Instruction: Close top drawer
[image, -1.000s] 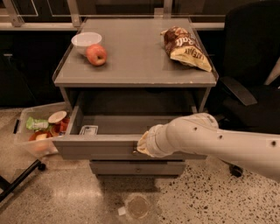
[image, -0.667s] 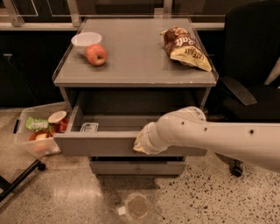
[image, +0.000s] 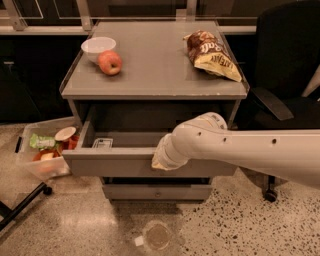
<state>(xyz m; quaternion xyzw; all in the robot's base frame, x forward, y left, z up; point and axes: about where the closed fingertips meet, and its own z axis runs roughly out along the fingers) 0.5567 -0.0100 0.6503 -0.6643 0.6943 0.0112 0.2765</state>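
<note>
The top drawer (image: 110, 162) of a grey cabinet stands pulled out, with a flat grey front. A small white card (image: 102, 143) lies inside at its left. My white arm reaches in from the right, and my gripper (image: 161, 161) is at the middle of the drawer front, pressed against it. The wrist covers the fingers and the drawer's knob.
On the cabinet top (image: 155, 65) sit a white bowl (image: 98, 46), a red apple (image: 110, 62) and a chip bag (image: 212, 55). A lower drawer (image: 157, 191) is shut. A clear bin (image: 42, 152) of items stands on the floor at the left; a black chair (image: 290, 75) at the right.
My arm has shifted left and further over the drawer front. The drawer looks pushed in a little.
</note>
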